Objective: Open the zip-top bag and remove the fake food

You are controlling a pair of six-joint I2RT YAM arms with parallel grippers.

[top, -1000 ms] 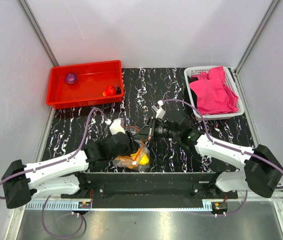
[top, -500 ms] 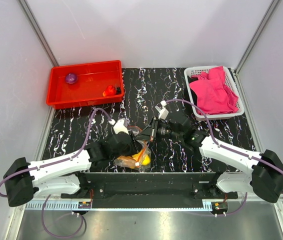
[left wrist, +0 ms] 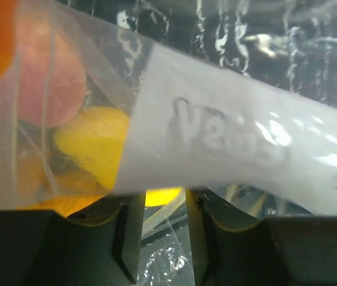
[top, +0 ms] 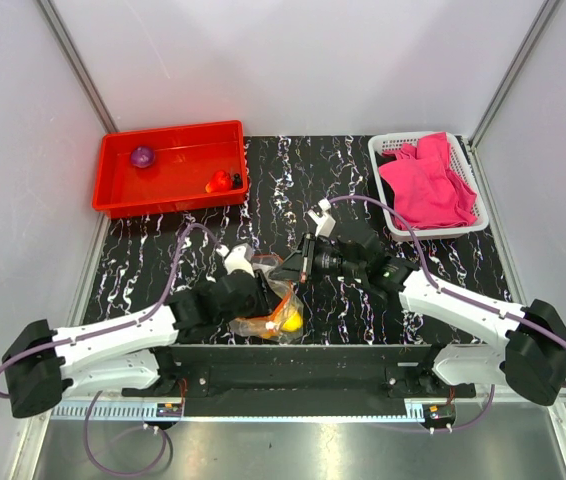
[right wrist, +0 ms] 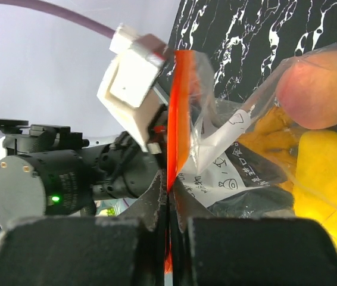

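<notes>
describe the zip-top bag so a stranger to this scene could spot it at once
On the black marbled table, look at the middle of its near edge. The zip-top bag is the only clear crinkly pouch there: its orange-red zip strip is pinched by the right gripper, and yellow and peach fake food shows through.

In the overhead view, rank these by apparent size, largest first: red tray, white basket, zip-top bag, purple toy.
1. red tray
2. white basket, close behind
3. zip-top bag, partly hidden
4. purple toy
</notes>
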